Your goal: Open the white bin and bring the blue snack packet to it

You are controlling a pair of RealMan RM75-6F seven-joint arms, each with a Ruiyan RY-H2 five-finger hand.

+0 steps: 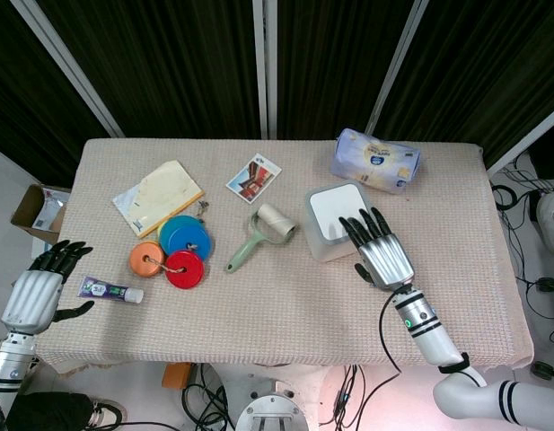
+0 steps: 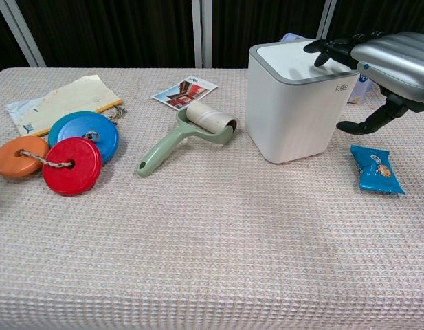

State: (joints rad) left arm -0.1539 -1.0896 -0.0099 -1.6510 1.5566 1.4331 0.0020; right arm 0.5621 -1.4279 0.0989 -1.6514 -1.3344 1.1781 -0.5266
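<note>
Right hand [image 2: 387,65] hovers palm-down over the near right part of the white bin [image 2: 294,103], its dark fingertips [image 2: 321,48] spread over the closed lid and its thumb hanging down beside the bin's right wall; whether the fingertips touch the lid cannot be told, and the hand holds nothing. In the head view the same hand [image 1: 381,254] reaches in from the near right, forearm angled toward the near edge of the counter [image 1: 285,310]. Small grey lettering on the bin's front upper corner reads "bdo". Just right of the bin, on the counter, lies the blue snack packet [image 2: 376,169], flat, with a printed picture whose text is too small to read; in the head view the hand covers it. Left hand [image 1: 39,289] hangs off the near left corner of the counter, fingers apart and empty, next to a small tube [image 1: 109,290] with a purple label that cannot be read. Beyond the bin lies a pale blue tissue pack [image 1: 375,161] with an unreadable round logo. Left of the bin lie a green lint roller [image 2: 190,135], a picture card [image 2: 185,92], and blue, red and orange discs [image 2: 71,151] strung on cord.
</note>
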